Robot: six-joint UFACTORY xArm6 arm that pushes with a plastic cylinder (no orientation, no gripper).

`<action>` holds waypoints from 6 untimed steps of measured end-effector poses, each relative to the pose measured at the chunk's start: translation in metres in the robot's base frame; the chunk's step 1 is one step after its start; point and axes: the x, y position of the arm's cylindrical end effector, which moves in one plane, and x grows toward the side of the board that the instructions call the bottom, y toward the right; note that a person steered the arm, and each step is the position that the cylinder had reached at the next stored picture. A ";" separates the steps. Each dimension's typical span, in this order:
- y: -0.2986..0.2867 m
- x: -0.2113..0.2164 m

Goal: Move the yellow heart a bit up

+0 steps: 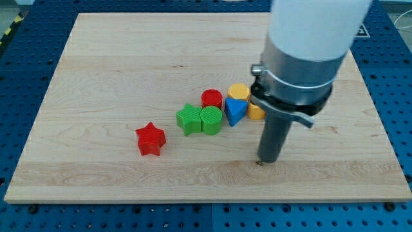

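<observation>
Two yellow blocks lie right of the board's middle. One yellow block sits above the blue triangle. The other yellow block lies just right of the triangle, largely hidden behind the arm's collar. I cannot tell which of them is the heart. My tip rests on the board below and slightly right of the hidden yellow block, well apart from it and touching no block.
A red cylinder, a green cylinder and a green star cluster left of the blue triangle. A red star lies alone further left. The wooden board ends at blue perforated surroundings.
</observation>
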 end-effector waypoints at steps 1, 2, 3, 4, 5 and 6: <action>0.001 -0.012; -0.003 -0.015; -0.005 -0.022; -0.005 -0.040; -0.005 -0.060; -0.006 -0.081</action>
